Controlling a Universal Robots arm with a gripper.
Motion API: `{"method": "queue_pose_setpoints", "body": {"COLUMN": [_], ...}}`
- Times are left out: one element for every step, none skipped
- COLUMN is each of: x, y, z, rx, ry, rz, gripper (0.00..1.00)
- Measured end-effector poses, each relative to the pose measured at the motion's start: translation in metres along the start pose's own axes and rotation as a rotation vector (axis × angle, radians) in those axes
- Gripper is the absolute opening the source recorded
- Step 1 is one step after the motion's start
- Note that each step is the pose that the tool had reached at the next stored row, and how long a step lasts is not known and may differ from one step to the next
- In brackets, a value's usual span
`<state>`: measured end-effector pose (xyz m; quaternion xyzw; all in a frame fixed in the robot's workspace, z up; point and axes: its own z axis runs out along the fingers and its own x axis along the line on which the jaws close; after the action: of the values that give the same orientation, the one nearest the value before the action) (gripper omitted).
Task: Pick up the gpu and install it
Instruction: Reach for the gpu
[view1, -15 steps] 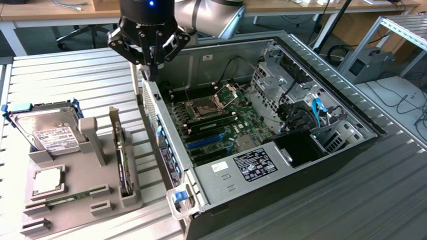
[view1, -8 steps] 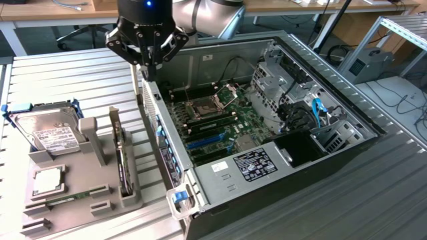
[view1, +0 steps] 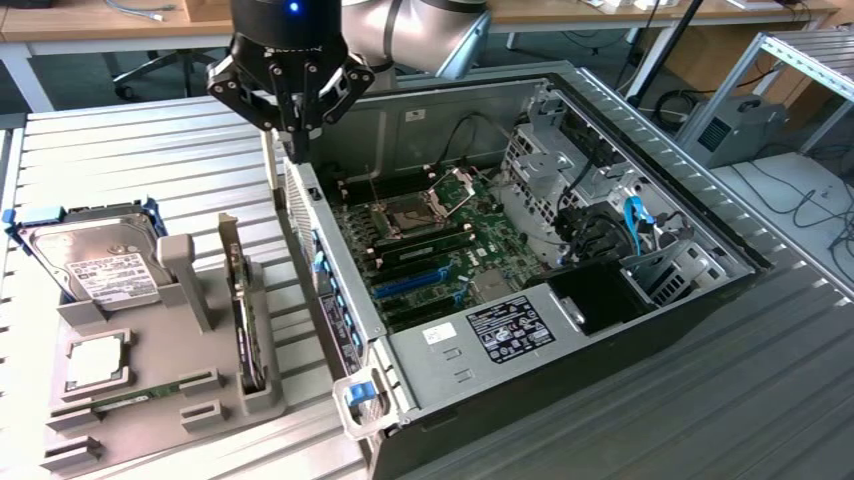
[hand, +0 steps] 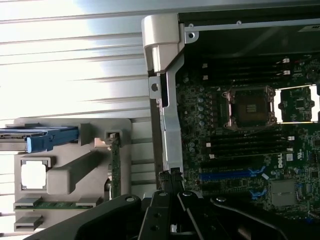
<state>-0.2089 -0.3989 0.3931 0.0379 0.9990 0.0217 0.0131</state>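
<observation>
One pincer (view1: 296, 138), closed and empty, hangs above the computer case (view1: 320, 262) wall; gpu (view1: 243, 320) stands edgewise in gray holder (view1: 174, 385), well apart from it.

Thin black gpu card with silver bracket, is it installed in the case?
No, the gpu stands on edge in the grey plastic holder tray, outside the open computer case.

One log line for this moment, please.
gripper: shut, empty, over rear wall of open black computer case | thin flat black gpu card: standing on edge in grey parts holder | install: not done
</observation>
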Motion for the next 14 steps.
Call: {"method": "queue_pose_setpoints", "body": {"x": [0.0003,0.0005,0.001,0.0017,0.0023,0.0025,0.0028,0.0032,0.0034,0.0037,0.004,0.0042,0.0045,0.0047], "y": [0.0,-0.0001,-0.0001,-0.0001,-0.0002,-0.0002,-0.0002,-0.0002,-0.0003,-0.0003,-0.0003,-0.0003,-0.0003,-0.0003], "z": [0.0,0.0,0.0,0.0,-0.0001,-0.0001,-0.0001,-0.0001,-0.0001,-0.0001,-0.0001,-0.0001,-0.0001,-0.0001], "rx": [0.0,0.0,0.0,0.0,0.0,0.0,0.0,0.0,0.0,0.0,0.0,0.0,0.0,0.0], "ry": [0.0,0.0,-0.0001,0.0,0.0,0.0,0.0,0.0,-0.0001,0.0,0.0,0.0,0.0,0.0], "rz": [0.0,0.0,0.0,0.0,0.0,0.0,0.0,0.0,0.0,0.0,0.0,0.0,0.0,0.0], "gripper": [0.11,0.11,0.11,0.11,0.11,0.11,0.11,0.11,0.11,0.11,0.11,0.11,0.11,0.11]}}
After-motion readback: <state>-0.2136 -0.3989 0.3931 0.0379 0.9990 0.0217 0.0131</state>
